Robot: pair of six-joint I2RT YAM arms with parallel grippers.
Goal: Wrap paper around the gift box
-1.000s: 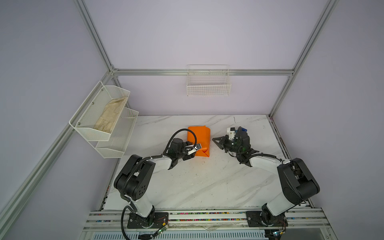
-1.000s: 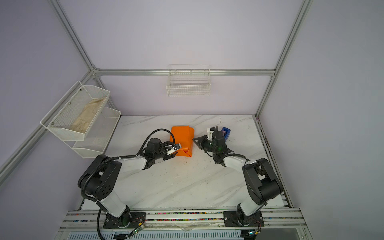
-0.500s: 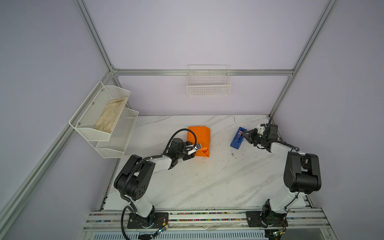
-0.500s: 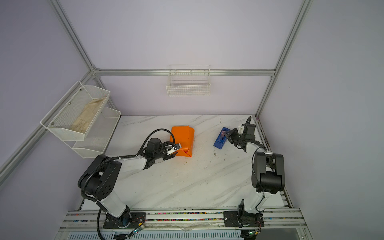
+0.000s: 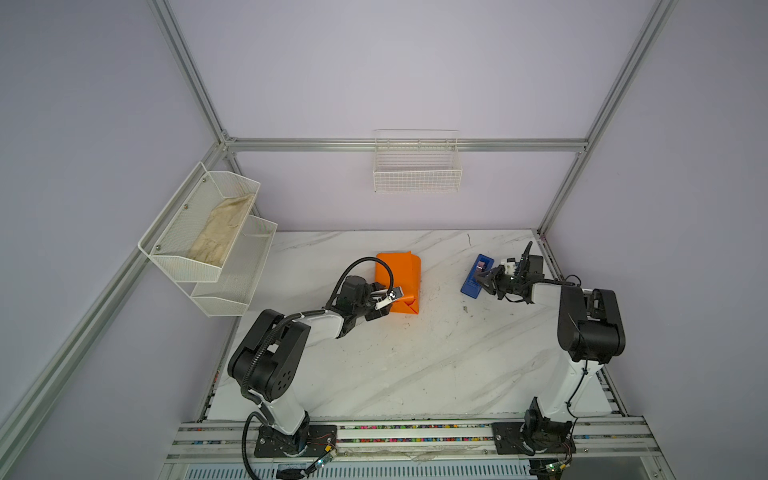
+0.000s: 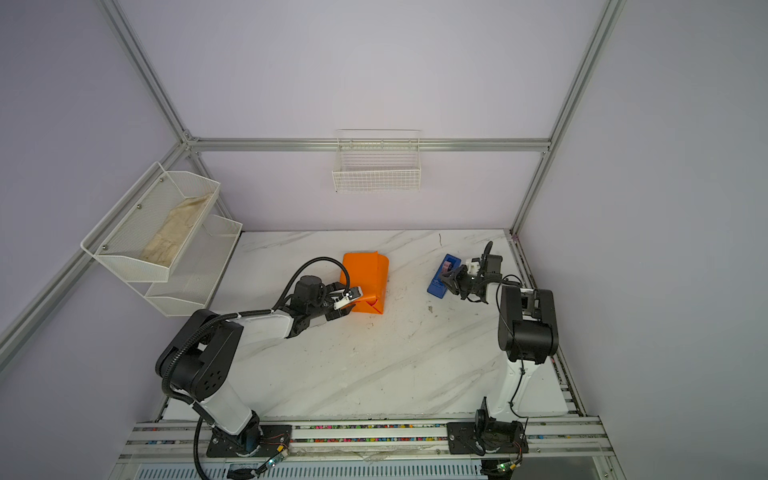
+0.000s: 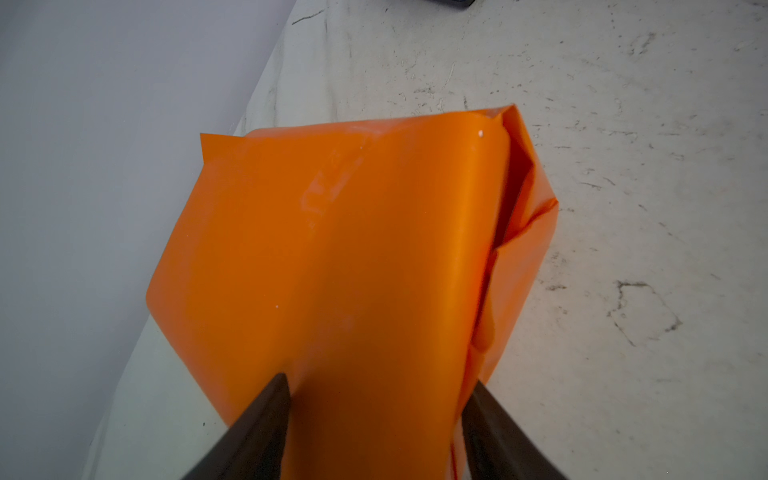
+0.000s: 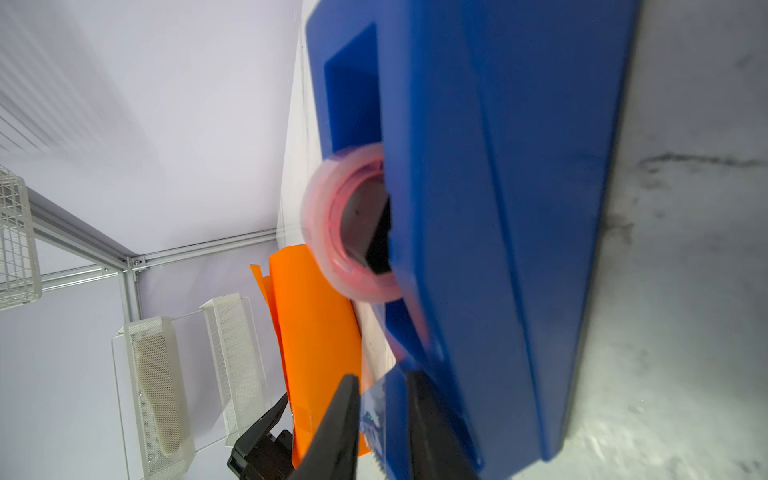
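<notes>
Heads up, you've got nothing readable in any of these views. The paper [image 7: 353, 249] is plain orange with no print on it, and the blue tape dispenser [image 8: 498, 208] shows no label or brand you could make out.

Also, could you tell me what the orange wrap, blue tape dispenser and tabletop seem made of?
The orange wrap: thin glossy paper or film, sharply creased. The blue tape dispenser: moulded plastic, smooth, uniform colour. The tabletop: marble-look slab, grey veins; possibly laminate.
</notes>
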